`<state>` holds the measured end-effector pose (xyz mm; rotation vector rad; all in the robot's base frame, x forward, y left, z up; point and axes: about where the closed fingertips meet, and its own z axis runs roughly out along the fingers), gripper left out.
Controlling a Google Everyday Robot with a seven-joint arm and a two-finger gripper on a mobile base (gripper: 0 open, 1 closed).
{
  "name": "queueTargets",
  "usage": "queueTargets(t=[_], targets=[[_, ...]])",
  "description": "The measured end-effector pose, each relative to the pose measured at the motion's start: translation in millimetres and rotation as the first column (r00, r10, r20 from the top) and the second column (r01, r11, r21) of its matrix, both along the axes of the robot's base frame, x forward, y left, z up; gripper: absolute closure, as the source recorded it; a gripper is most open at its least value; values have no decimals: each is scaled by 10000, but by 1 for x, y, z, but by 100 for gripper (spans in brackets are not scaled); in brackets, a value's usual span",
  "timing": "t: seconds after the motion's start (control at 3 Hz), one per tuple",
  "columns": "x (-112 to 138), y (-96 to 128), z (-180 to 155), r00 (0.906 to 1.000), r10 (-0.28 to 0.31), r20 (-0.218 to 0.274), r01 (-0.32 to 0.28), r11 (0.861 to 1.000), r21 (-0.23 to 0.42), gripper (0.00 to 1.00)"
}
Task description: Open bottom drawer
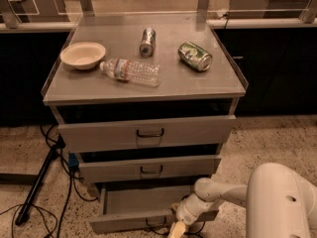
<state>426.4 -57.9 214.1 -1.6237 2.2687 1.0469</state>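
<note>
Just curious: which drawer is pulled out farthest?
The bottom drawer, grey tray exposed; top drawer and middle drawer barely protrude. The gripper is at its front.

A single camera looks steeply down from above and in front of the cabinet (pixel 198 86), facing its drawer fronts at close range. The robot's arm (pixel 223 192) enters from the lower right, and the gripper (pixel 177 227) sits at the frame's bottom edge, at the front of the bottom drawer (pixel 143 202).

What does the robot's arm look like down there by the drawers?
The arm is smooth white, built of rounded, tube-like segments, behind it a bulky white shell with small dark holes. Its gripper, at the bottom drawer front, is pale yellowish. No cables show on it.
</note>
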Motion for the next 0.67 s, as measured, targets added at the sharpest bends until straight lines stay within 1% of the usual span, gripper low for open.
queueTargets(t=[0.33, 0.67], targets=[[-32, -18, 21, 9994, 85, -339, -72, 9992, 392, 0], [-70, -36, 42, 9981, 129, -607, -74, 9958, 909, 0]])
